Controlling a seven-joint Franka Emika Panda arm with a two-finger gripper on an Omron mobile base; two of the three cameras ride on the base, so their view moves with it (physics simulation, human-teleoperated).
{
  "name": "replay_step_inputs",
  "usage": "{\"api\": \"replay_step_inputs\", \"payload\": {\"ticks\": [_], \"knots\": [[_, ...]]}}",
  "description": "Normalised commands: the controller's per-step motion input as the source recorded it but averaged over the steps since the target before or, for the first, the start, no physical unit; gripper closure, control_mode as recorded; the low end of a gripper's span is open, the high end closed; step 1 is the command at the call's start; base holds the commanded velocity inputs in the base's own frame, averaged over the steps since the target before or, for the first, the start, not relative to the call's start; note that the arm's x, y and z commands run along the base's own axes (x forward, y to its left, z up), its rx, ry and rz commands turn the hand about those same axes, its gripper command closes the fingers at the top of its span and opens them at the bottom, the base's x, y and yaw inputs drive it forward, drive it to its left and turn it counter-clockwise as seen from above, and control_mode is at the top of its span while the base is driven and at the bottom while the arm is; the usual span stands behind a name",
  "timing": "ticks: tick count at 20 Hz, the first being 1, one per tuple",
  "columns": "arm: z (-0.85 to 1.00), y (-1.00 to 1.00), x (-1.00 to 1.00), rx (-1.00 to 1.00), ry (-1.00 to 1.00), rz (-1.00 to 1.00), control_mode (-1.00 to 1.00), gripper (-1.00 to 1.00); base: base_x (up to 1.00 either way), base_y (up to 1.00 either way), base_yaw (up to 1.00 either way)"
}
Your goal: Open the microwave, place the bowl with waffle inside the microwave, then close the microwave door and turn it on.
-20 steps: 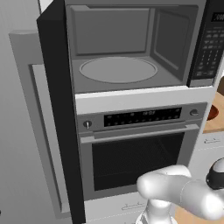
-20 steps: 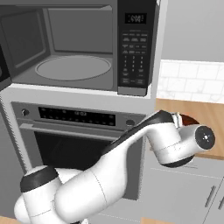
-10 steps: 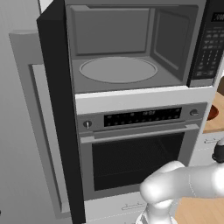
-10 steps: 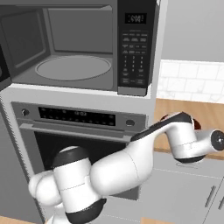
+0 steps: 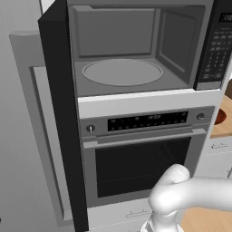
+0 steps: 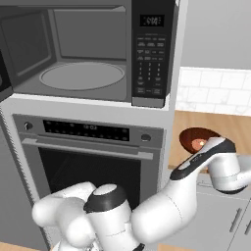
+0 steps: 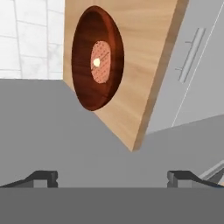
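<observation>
i see the microwave [image 5: 136,50] standing wide open, its door [image 5: 61,113] swung out to the left and the turntable [image 6: 82,75] bare inside. the bowl [image 7: 97,57] sits on the wooden counter [image 6: 230,130] to the right of the microwave, the waffle [image 7: 100,61] lying inside it. my gripper [image 7: 112,177] hangs short of the bowl, fingers spread wide, grasping nothing.

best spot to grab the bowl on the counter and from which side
Probably the rim of the bowl, from above, one finger inside the wall and one outside. It sits upright on the wooden counter, low and round, likely too wide to span whole. The waffle lies in the middle, so a rim pinch should stay off it. The gripper is open.
</observation>
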Motion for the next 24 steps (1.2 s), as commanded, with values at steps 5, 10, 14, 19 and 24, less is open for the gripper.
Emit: {"api": "replay_step_inputs", "payload": {"ticks": [5,10,14,19,24], "knots": [[-0.35,0.0,0.67,0.0,0.0,0.1,-1.0,-1.0,0.0,0.0,0.0],[-0.11,-0.16,0.57,0.01,0.0,0.01,-1.0,-1.0,0.0,0.0,0.0],[-0.28,-0.29,0.24,0.0,0.0,0.0,-1.0,-1.0,0.0,0.0,0.0],[-0.41,-0.12,0.35,0.0,0.0,0.0,-1.0,-1.0,0.0,0.0,0.0],[-0.49,0.0,0.36,0.0,0.0,0.0,-1.0,-1.0,0.0,0.0,0.0]]}}
